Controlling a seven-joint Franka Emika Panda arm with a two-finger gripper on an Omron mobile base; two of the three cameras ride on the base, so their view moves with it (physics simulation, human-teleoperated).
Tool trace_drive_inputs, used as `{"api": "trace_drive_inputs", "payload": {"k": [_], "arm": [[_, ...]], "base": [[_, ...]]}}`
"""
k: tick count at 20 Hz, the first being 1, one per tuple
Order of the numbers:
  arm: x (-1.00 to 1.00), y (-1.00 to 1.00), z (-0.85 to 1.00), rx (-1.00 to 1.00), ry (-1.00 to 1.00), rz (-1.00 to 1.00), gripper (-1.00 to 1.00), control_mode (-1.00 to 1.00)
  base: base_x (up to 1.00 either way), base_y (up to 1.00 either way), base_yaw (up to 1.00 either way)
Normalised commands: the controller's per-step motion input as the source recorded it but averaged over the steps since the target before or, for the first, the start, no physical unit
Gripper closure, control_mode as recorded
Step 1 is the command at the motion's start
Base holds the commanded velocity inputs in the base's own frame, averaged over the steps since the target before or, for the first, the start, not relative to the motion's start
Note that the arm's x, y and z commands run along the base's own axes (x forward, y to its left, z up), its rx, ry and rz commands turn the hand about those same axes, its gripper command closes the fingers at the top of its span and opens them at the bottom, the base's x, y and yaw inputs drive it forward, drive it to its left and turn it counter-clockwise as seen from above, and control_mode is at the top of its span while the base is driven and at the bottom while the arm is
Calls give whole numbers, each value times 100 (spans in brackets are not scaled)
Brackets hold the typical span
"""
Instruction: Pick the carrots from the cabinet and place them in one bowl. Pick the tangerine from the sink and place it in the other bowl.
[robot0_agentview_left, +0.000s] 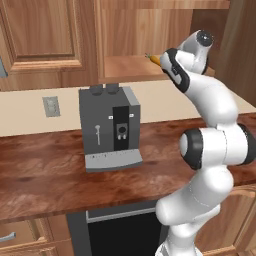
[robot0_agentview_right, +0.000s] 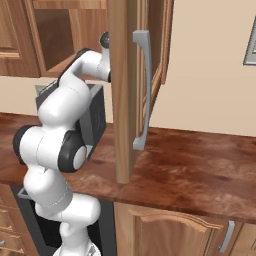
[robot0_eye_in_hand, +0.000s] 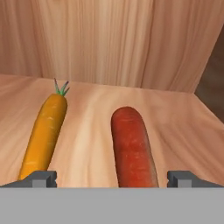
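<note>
My end effector (robot0_eye_in_hand: 112, 178) is spread fully wide inside the cabinet (robot0_eye_in_hand: 109, 43), holding nothing; the dark red carrot (robot0_eye_in_hand: 131, 148) lies between my fingertips (robot0_eye_in_hand: 41, 178) on the shelf, the orange carrot (robot0_eye_in_hand: 46, 131) by the left tip, both cut off below

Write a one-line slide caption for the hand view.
Open tool poised over the dark reddish-orange carrot, with the orange green-topped carrot lying beside it on the brown wooden cabinet shelf.

arm raised, hand (robot0_eye_in_hand: 112, 179) spread wide
</note>
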Motion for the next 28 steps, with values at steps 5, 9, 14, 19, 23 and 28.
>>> {"api": "trace_drive_inputs", "payload": {"k": [5,9,14,19,23,28], "arm": [[24,-3,-7,-3,0,0,-100,-100],[22,-8,-5,-1,0,0,-100,-100],[22,-12,-1,0,0,0,-100,-100],[20,-9,-5,0,0,0,-100,-100],[20,-2,-15,0,6,0,-100,-100],[15,0,-24,0,6,0,-100,-100]], "base": [[0,0,0],[0,0,0],[0,0,0],[0,0,0],[0,0,0],[0,0,0]]}}
